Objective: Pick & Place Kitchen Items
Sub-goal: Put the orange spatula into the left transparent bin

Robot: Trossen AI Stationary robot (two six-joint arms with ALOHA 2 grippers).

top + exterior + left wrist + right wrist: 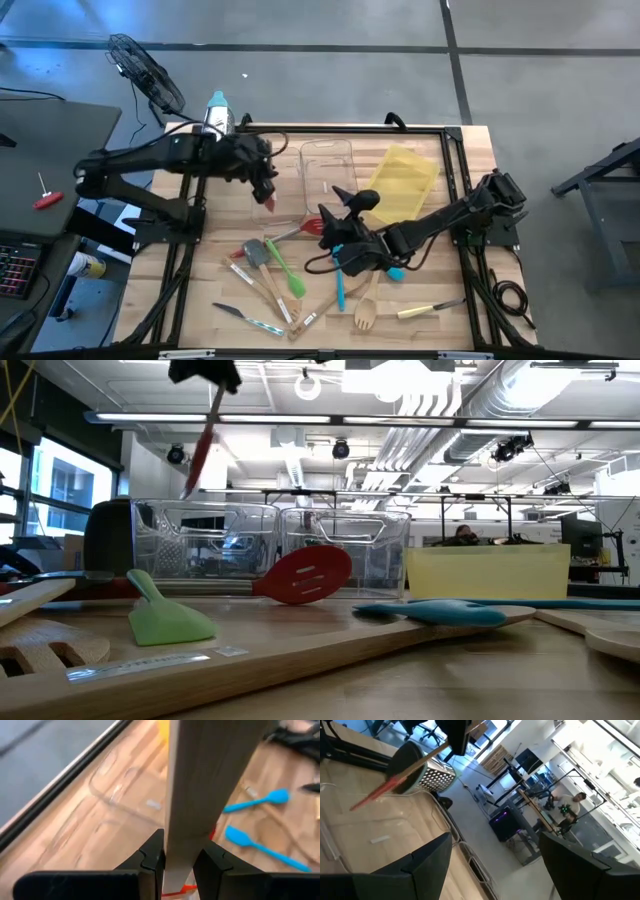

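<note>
My left gripper (263,182) hangs high over the table's left half, over the left clear bin, shut on a wooden-handled utensil with a red head (197,455). My right gripper (345,202) stands open in mid-air near the table's middle, pointing toward the far left, with nothing between its fingers (425,862). On the wood below lie a red slotted spatula (305,574), a green spatula (165,618), teal spatulas (260,845), wooden forks and spoons (365,315) and small knives (430,311). My left gripper pinches the utensil's wooden handle (182,852) between its two fingers (151,859), which lie across it. The fingers come from above, slanting down. The utensil hangs clear of the table, tilted, with its red head (268,204) lowest.
Two clear bins and a yellow bin (405,175) stand side by side at the table's far middle. A steel grater with a teal handle (217,110) stands at the far left corner. A black frame (455,190) runs around the table's edges. A person (572,802) sits in the room beyond.
</note>
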